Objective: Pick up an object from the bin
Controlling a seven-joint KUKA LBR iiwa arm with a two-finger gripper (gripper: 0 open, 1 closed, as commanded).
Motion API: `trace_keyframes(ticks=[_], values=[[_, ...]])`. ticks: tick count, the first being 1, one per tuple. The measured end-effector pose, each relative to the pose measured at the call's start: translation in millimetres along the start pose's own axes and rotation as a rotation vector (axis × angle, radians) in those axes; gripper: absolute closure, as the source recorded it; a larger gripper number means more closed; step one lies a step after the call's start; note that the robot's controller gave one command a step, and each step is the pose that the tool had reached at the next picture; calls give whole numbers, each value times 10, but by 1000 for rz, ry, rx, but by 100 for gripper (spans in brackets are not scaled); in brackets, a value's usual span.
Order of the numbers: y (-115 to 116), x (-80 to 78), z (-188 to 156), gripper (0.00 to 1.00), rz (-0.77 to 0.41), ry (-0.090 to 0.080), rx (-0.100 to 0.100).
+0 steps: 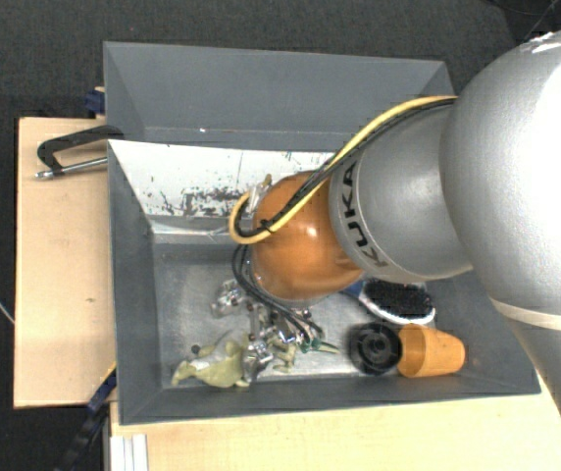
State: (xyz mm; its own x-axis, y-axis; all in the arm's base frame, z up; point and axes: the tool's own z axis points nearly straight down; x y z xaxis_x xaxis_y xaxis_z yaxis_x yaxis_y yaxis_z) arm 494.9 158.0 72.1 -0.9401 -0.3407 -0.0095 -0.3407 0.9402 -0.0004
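The gripper [264, 341] sits low at the right end of one crumpled, pale yellow-green scrap [210, 369] lying front-left in the bin [131, 292]. I cannot tell whether it is apart or together. To the right lie one black brush [398, 300], one black ring [374, 349] and one orange cup [434, 352].

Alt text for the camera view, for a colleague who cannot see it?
The gripper is down in the grey bin, beside a pale yellow-green crumpled thing. A black brush, black ring and orange cup lie further toward the view's right.
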Motion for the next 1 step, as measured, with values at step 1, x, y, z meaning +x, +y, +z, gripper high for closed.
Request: trace_keyframes(ticks=[1], values=[[2,8,-9,100,3,3,-2]])
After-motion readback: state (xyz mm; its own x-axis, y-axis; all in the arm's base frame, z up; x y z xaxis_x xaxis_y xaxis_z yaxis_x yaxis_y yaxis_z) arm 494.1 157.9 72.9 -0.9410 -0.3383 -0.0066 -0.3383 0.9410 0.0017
